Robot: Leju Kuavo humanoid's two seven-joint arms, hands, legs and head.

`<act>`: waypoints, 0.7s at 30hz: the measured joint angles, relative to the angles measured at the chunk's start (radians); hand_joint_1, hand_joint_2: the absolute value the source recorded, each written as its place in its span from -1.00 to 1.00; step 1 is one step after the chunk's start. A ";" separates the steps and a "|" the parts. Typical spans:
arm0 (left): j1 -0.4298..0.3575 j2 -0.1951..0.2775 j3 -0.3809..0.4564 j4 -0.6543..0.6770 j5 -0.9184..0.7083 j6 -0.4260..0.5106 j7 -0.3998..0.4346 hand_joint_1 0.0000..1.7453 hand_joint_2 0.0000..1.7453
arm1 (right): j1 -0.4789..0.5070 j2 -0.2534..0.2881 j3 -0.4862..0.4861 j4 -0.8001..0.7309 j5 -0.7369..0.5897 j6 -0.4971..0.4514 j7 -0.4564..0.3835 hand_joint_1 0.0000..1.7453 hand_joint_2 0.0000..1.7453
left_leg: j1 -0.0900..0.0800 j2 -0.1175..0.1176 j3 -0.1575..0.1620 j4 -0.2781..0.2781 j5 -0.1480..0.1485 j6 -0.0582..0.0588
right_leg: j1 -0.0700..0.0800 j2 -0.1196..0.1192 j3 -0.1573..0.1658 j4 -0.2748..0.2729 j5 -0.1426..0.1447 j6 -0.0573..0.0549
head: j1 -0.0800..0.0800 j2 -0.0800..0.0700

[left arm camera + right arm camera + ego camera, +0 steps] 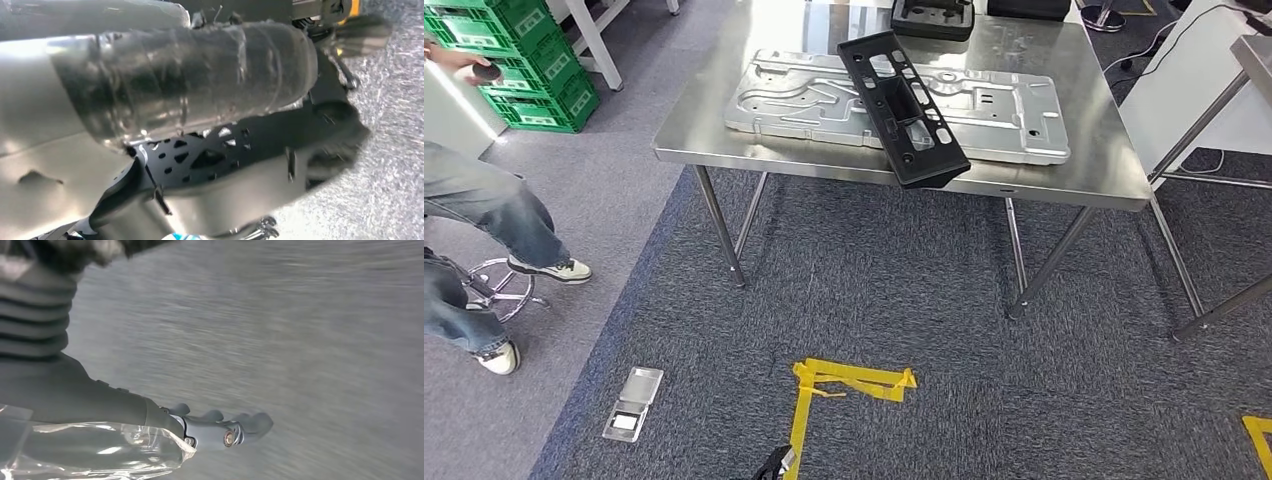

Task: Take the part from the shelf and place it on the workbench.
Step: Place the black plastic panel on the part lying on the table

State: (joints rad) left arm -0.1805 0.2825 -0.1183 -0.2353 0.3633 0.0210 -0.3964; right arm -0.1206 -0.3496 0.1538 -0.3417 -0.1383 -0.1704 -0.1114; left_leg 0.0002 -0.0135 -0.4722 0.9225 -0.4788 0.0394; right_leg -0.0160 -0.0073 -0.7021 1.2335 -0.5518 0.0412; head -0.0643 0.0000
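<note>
A: Start at the fingers. What is the right hand (pixel 215 427) doing?

B: Its fingers (pixel 250 424) lie stretched out side by side over blurred grey floor, holding nothing that I can make out. A crinkled clear film sits near the wrist.

A: And the left hand (pixel 190 85)?

B: It looks wrapped in dark tape, and the fingers are too blurred and hidden to judge. I cannot tell whether they are spread or closed.

A: Where is the part?

B: A long black plastic panel (pixel 902 108) lies on the steel counter (pixel 1114 170), slanted across a pressed metal sheet (pixel 1014 105). I take that for the part. Its near end juts past the counter's front edge.

A: So what could go wrong?

B: The overhang. A knock to the counter could tip the panel onto the carpet (pixel 874 290). It also rests on smooth metal, so it may slide.

A: Anything else nearby?

B: A seated person's legs (pixel 484 215) at the left, near green crates (pixel 524 60), well apart from the counter.
</note>
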 joint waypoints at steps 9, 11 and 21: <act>-0.021 0.021 0.037 -0.020 -0.003 0.009 -0.033 -1.00 -1.00 | 0.026 0.036 -0.015 0.069 0.015 0.000 0.119 -1.00 1.00 | 0.001 0.006 -0.015 0.015 -0.003 -0.052 | -0.027 0.009 0.159 -0.270 0.103 -0.015 | -0.001 0.000; -0.022 0.022 0.043 -0.023 -0.008 0.008 -0.033 -1.00 -1.00 | 0.026 0.040 -0.016 0.078 0.016 0.000 0.120 -1.00 1.00 | 0.003 0.007 -0.025 0.044 -0.027 -0.060 | -0.027 0.008 0.155 -0.268 0.106 -0.030 | -0.004 0.000; -0.093 0.048 0.158 -0.203 -0.101 0.018 0.009 -1.00 -1.00 | 0.027 0.052 -0.022 0.107 0.020 0.000 0.082 -1.00 1.00 | -0.045 0.004 -0.025 0.079 -0.029 0.011 | 0.008 -0.001 0.141 -0.266 0.125 -0.062 | -0.016 0.000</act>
State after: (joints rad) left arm -0.2732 0.3303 0.0395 -0.4380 0.2626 0.0391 -0.3870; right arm -0.0932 -0.2979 0.1323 -0.2343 -0.1185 -0.1705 -0.0299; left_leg -0.0448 -0.0095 -0.4968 1.0020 -0.5075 0.0504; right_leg -0.0076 -0.0080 -0.5609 0.9674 -0.4271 -0.0209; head -0.0798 0.0000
